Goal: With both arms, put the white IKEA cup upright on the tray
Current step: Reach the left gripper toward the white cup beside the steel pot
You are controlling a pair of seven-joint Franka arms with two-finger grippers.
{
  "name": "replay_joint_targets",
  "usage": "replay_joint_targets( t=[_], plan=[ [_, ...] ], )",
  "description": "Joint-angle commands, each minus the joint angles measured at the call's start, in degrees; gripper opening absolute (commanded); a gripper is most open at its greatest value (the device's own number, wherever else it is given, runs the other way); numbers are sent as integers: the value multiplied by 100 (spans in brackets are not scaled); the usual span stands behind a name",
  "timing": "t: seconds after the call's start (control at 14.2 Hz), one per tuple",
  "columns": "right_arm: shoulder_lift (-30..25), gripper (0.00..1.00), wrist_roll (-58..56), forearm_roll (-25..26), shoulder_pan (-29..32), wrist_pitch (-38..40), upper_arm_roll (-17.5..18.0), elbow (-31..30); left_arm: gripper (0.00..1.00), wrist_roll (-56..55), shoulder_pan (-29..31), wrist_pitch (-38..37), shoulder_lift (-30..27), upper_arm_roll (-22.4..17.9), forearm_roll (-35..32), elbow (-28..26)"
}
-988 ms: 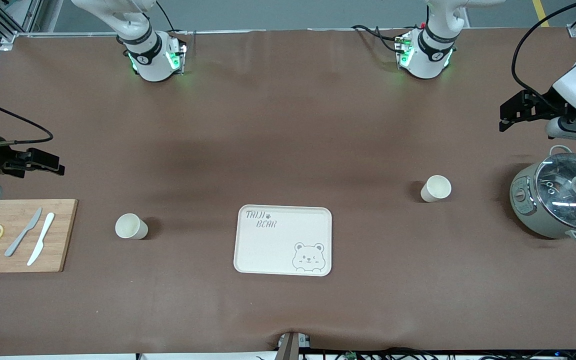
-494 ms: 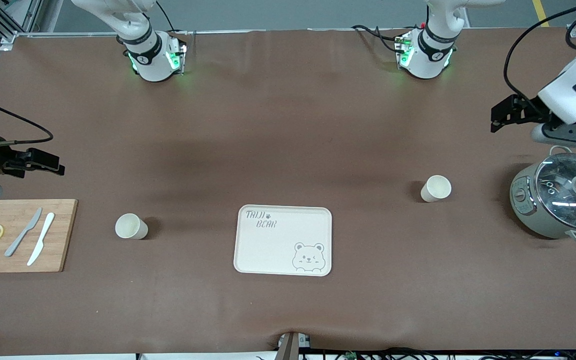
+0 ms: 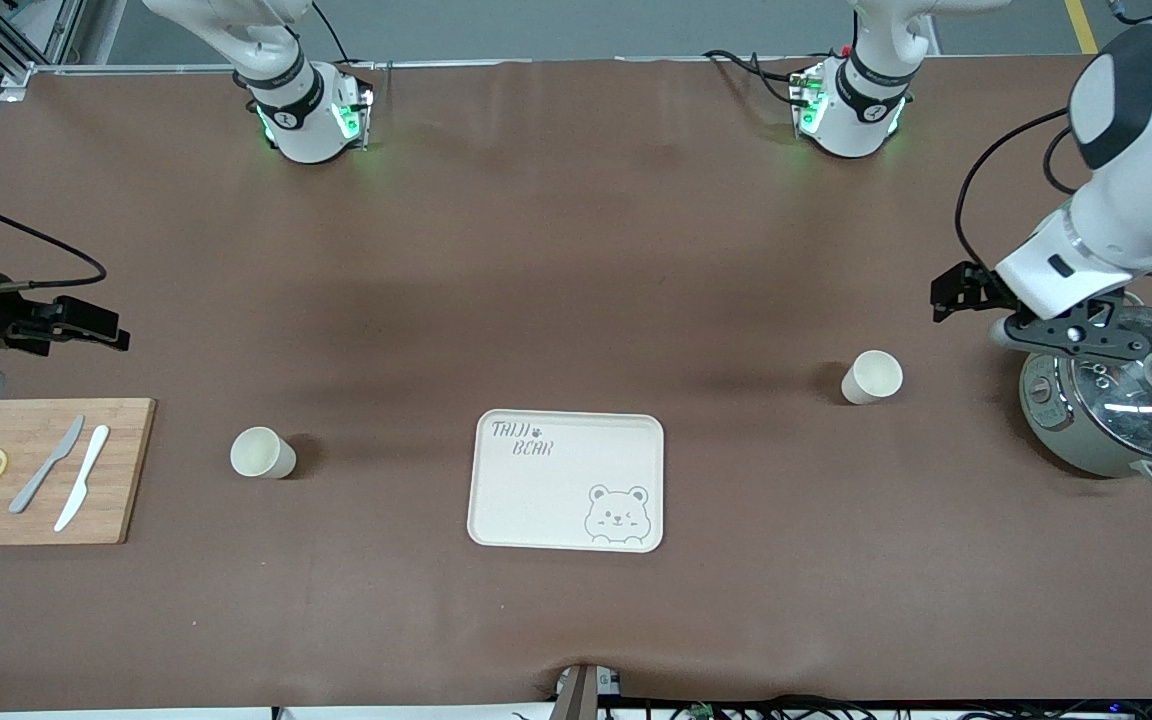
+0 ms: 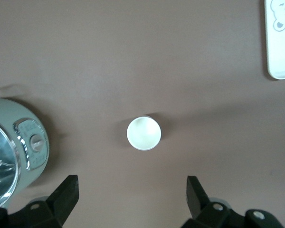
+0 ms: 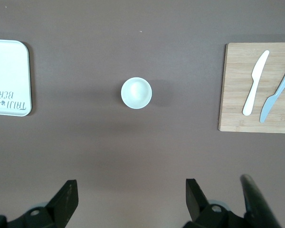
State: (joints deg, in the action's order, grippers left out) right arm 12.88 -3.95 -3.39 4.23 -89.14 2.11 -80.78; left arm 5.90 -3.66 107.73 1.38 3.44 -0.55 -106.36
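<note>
The cream-white bear tray [image 3: 551, 500] lies in the middle of the table with nothing on it. One white cup [image 3: 872, 377] stands upright toward the left arm's end, another white cup [image 3: 261, 453] toward the right arm's end. My left gripper [image 3: 948, 295] is open in the air over the table beside the pot; in the left wrist view [image 4: 131, 199] its cup [image 4: 144, 133] sits just ahead of the fingers. My right gripper [image 3: 101, 332] is open and waits over the table near the cutting board; in the right wrist view [image 5: 131, 199] the other cup [image 5: 136, 92] is ahead.
A grey pot with a glass lid [image 3: 1121, 405] stands at the left arm's end, partly under the left wrist. A wooden cutting board [image 3: 116, 500] with two knives and lemon slices lies at the right arm's end. The tray's corner shows in both wrist views [image 4: 280, 57] [image 5: 7, 66].
The left arm has swung down and toward the middle, bringing its gripper over the table beside the pot and close to its cup. The right arm, both cups and the tray have not moved.
</note>
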Motion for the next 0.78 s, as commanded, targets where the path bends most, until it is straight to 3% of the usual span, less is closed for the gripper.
replay_joint_targets(
  t=[0.0,0.35,0.71],
  plan=[
    [-83,100,88,58,8,20,18,-60,100,192,50,773,-410,-28,-68,-919],
    [-13,100,79,101,17,-137,18,-78,100,455,269,2381,-393,-55,-42,-2150],
    [250,100,26,137,17,-664,9,-183,100,631,462,3418,-7,-54,-33,-2669]
  ],
)
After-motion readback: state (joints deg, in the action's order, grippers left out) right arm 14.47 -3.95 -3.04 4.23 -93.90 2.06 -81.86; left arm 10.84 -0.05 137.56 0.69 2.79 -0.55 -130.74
